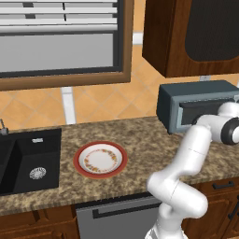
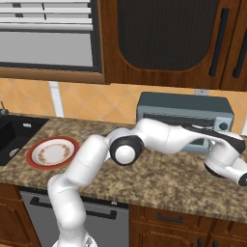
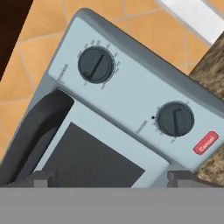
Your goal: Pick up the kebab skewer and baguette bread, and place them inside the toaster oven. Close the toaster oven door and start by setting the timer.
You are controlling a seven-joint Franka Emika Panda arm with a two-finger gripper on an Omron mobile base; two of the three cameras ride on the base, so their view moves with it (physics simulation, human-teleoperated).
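Note:
The toaster oven (image 2: 185, 116) stands at the back of the counter, blue-grey and boxy. In the hand view its control panel (image 3: 131, 94) is close up and tilted, with two dark knobs (image 3: 96, 64) (image 3: 175, 119) and a red Cancel button (image 3: 205, 142). The toaster oven door (image 3: 87, 162), dark glass in a grey frame, lies flush with the front, its dark handle (image 3: 39, 131) beside it. My gripper (image 3: 112, 177) faces this panel, open, with nothing between its fingertips (image 3: 43, 177). The kebab skewer and the baguette bread are out of view. The red-rimmed plate (image 1: 100, 159) carries nothing.
A black sink (image 1: 28, 161) is set into the counter at the left. Dark wooden cabinets (image 2: 164, 38) hang above the oven, and a window (image 1: 60, 37) sits over the sink. My arm (image 2: 164, 137) stretches across the front of the oven to its right side.

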